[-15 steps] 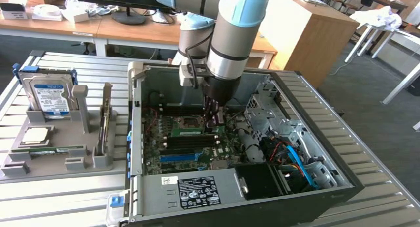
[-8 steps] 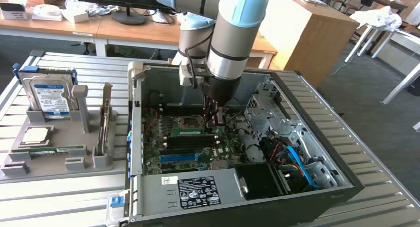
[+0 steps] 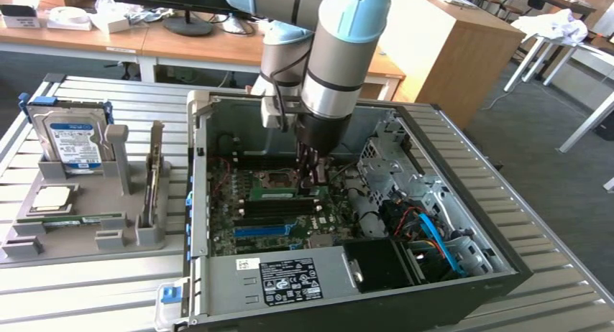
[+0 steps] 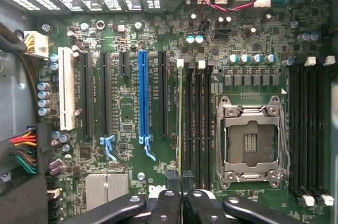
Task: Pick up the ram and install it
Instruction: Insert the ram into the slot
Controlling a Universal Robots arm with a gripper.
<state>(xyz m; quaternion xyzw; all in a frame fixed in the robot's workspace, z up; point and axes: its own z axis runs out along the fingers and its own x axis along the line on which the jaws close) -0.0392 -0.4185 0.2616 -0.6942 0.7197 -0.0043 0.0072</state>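
Reaches straight down into the open computer case [image 3: 441, 303] on the slatted metal table [image 3: 86, 289], with the gripper [image 3: 314, 175] low over the motherboard [image 4: 174, 39]. Grips the ram [image 4: 179, 123] between black fingers [image 4: 170, 197] drawn narrow, the gap no wider than the stick's thin edge. Holds that stick edge-on as a slim yellow-green line, running lengthwise along the memory slot nearest the expansion slots. Keeps it just beside the empty black memory slots [image 4: 198, 123] and parallel to them, one end by a white latch [image 4: 180, 63]. Cannot tell whether the stick sits in its slot or hangs just above it.

On the far side of those slots from the ram, the empty CPU socket [image 4: 248, 145] in its silver frame. On the ram's other side, a blue expansion slot [image 4: 142, 97] and a white one [image 4: 66, 89].

On the exterior view's left of the case, well apart from the gripper, a grey tray [image 3: 77, 246] with 1 hard drive [image 3: 72, 141] upright, 1 expansion card [image 3: 154, 181] on edge, 1 square silver chip [image 3: 53, 197] lying flat, and 1 thin green strip [image 3: 77, 218] flat in a groove. Inside the case near the front, a power supply [image 3: 287, 278] with a white label.
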